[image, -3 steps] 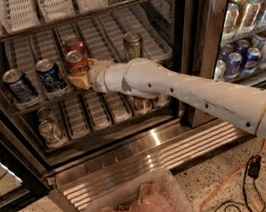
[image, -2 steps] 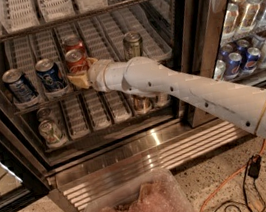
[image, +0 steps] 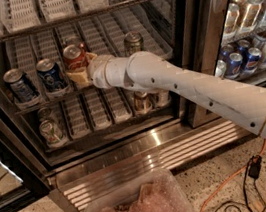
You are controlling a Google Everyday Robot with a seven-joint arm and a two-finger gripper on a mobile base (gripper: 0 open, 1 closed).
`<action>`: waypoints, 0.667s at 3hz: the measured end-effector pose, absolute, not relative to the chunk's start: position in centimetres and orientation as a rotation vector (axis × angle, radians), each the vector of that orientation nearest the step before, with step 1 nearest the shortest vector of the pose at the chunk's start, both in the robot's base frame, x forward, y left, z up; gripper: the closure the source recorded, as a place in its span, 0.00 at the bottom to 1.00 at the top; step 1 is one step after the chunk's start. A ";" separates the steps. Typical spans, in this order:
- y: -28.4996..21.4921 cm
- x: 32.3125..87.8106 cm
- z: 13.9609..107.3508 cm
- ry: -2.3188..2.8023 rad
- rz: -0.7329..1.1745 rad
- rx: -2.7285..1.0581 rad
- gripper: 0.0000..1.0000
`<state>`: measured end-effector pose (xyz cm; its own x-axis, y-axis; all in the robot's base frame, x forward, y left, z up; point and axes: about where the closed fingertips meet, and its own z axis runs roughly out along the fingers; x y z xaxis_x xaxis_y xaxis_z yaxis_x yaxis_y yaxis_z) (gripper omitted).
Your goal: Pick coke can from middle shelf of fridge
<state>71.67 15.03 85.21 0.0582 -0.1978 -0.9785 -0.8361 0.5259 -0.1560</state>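
So, the red aluminium coke can with the silver top (image: 73, 58) was spotted standing upright near the front edge of the middle shelf (image: 110, 28), the dark metal rack with white ribbed can lanes, a bit left of centre. Its long axis was held vertical, with the silver top pointed straight up and the red side turned toward the front edge.

The tan two-finger gripper (image: 82, 70) was closed around the coke can's lower half. One of its fingers (image: 79, 77) was wrapped across the front of the can and the other was pressed against the right side, so the can was properly gripped. The white tube-shaped robot arm (image: 196, 92) was stretched in from the lower right, across the shelf's front edge.

A blue Pepsi can (image: 20, 86) was parked at the front left corner, and a second blue Pepsi can (image: 50, 73) was set just beside the coke can on its left. A green-gold can (image: 133, 42) was left upright further right and further back.

All of it was housed in the big black-framed fridge with the ribbed stainless base (image: 131, 156). A clear plastic bin (image: 139, 203) was sat on the floor in front.
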 end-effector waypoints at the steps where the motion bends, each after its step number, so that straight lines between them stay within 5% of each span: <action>1: 15.1 71.2 85.7 1.453 0.607 -0.970 1.00; 2: 14.5 68.7 86.9 1.424 0.614 -1.057 1.00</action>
<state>68.71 14.49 86.91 0.1115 -0.2438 -0.9634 -0.8680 0.4481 -0.2138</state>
